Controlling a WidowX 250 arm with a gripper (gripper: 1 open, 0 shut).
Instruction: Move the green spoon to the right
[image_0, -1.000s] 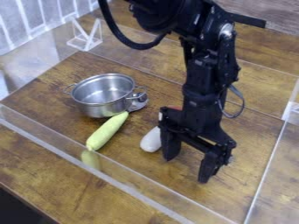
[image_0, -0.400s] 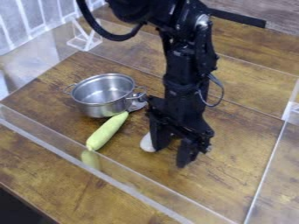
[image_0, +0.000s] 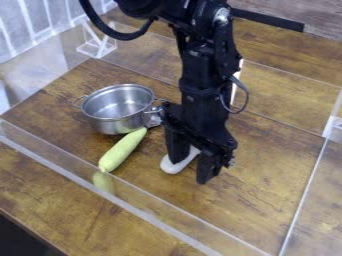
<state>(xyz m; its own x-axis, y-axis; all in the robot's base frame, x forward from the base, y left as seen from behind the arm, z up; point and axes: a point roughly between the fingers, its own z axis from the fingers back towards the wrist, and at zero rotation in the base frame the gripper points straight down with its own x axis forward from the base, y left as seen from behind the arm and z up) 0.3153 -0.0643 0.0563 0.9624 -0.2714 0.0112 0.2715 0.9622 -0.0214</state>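
The green spoon (image_0: 122, 148) is a slim yellow-green piece lying on the wooden table, just in front of the steel pot (image_0: 118, 105). My gripper (image_0: 191, 170) points straight down a short way to the right of the spoon, apart from it. Its dark fingers (image_0: 207, 172) stand around a small white mushroom (image_0: 171, 165), whose cap is hidden behind them. The fingers stand partly closed, and whether they press on the mushroom cannot be told.
A clear acrylic wall (image_0: 80, 170) runs along the front and sides of the table and reflects the spoon. A white stand (image_0: 96, 40) is at the back left. Bare wood lies right of the gripper.
The arm has moved left, from right of the mushroom to over it. The fingers have drawn closer together. Spoon and pot have not moved.
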